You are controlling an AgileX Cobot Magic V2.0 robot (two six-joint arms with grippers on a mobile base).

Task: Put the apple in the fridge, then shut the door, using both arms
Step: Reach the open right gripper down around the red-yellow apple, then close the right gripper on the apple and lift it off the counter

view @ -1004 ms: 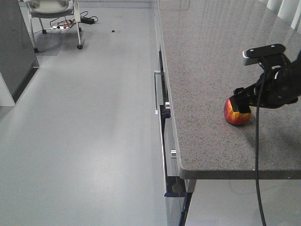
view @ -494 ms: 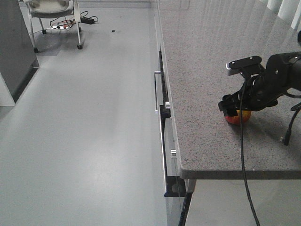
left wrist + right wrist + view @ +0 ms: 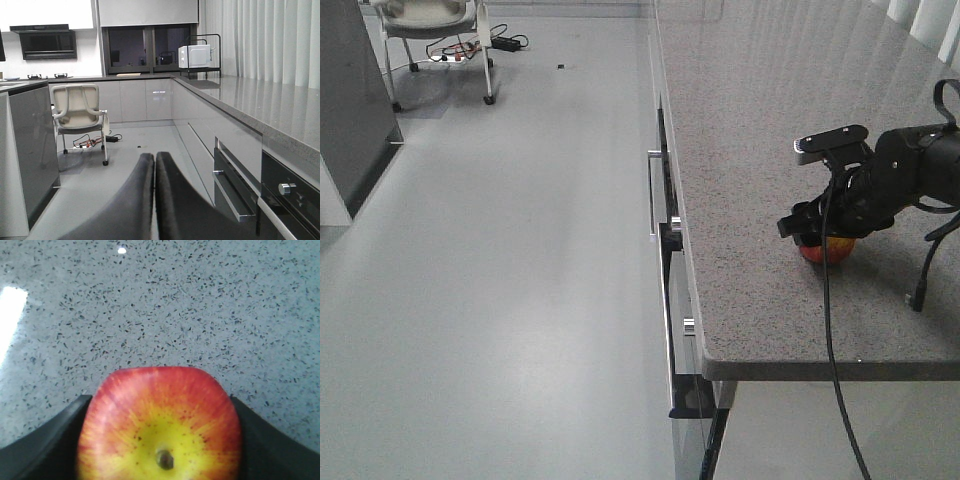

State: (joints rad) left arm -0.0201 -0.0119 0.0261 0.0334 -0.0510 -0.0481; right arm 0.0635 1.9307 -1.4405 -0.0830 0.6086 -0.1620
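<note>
The red and yellow apple (image 3: 830, 250) rests on the speckled grey counter (image 3: 760, 150) near its front edge. My right gripper (image 3: 820, 232) reaches over it from the right. In the right wrist view the apple (image 3: 160, 425) fills the space between the two black fingers (image 3: 50, 440), which press against both its sides. My left gripper (image 3: 154, 162) is shut with nothing in it, pointing down the kitchen aisle. A dark grey cabinet stands at the far left. The fridge and its door cannot be made out.
A wheeled chair (image 3: 430, 20) and floor cables stand at the far end of the aisle. Drawer handles (image 3: 652, 195) and knobs stick out from the counter front. My right arm's cable (image 3: 830, 330) hangs over the counter's front edge. A microwave (image 3: 195, 56) sits far back.
My right gripper has moved left and down over the apple, from beside it to straddling it, and now covers most of it. The apple has stayed on the counter.
</note>
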